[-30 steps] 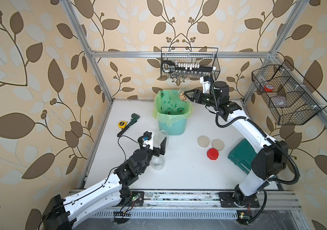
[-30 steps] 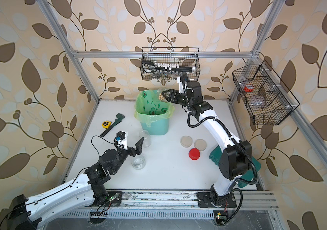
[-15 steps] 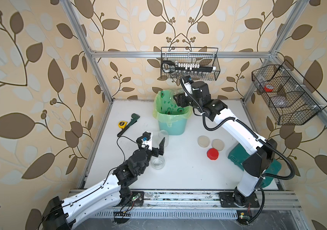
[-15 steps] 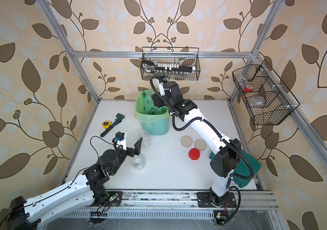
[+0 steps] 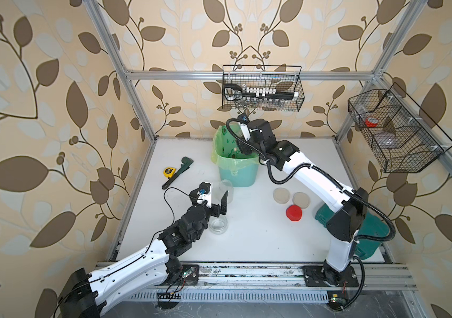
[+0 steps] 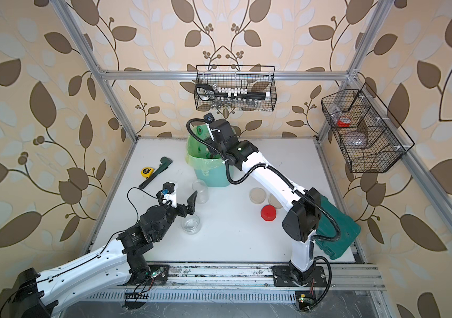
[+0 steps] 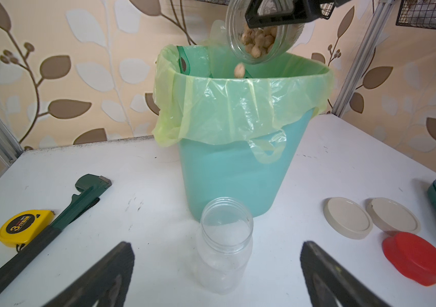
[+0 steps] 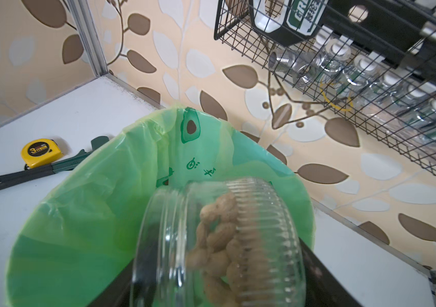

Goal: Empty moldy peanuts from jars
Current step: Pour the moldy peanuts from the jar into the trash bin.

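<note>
- The right jaws pinch a short jar by its sides and hold it tipped, mouth down, over the bin.
- The peanuts crowd at the jar's mouth, and one nut is in the air above the liner. Most of the load seems to be in the glass, so I judge this pour barely begun.
- The left jaws are spread wide and hold nothing. They hover over the desk, with the tall jar just ahead of them.
- Done, by the look of it: the tall jar and the other short jar stand upright, open and clear of nuts.
- Left: finish tipping out the held jar, then set it down.
- Jars: three, with two on the desk and one held.
- Lids: three, all off and lying together on the desk: two beige and one red.
- Bin: one, lined.
- Beside these: one tape measure, one wrench, one green case and two wall baskets.
</note>
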`<state>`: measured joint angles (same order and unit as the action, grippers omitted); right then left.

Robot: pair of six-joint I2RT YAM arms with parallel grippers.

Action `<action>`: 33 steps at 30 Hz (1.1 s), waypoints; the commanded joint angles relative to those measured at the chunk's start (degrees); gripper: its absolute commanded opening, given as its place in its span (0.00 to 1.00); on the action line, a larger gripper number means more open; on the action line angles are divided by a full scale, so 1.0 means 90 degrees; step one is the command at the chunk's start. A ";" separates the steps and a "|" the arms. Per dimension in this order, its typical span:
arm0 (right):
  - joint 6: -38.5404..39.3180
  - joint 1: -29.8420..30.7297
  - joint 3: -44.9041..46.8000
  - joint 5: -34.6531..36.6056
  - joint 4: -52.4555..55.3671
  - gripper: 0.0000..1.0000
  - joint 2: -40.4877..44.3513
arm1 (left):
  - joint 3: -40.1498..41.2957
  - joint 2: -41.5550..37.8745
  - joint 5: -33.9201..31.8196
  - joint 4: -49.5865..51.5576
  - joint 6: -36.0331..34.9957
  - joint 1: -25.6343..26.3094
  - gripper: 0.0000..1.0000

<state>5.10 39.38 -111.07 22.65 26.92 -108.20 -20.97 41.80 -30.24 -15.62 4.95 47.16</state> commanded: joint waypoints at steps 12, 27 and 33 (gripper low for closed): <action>0.0795 0.0327 0.0036 0.0832 -0.0492 0.00 0.0361 | -0.0189 -0.0074 -0.0029 -0.0168 0.0053 -0.0074 0.99; 0.1044 0.0324 0.0425 0.1355 -0.1016 0.00 0.0325 | -0.0170 -0.0074 -0.0005 -0.0179 0.0051 -0.0083 0.99; 0.1082 0.0329 0.0523 0.1331 -0.1043 0.00 0.0488 | -0.0170 -0.0074 0.0011 -0.0180 0.0051 -0.0081 0.99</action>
<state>14.85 42.35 -107.09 33.85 21.10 -107.11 -20.97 41.74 -30.24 -15.62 4.95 47.13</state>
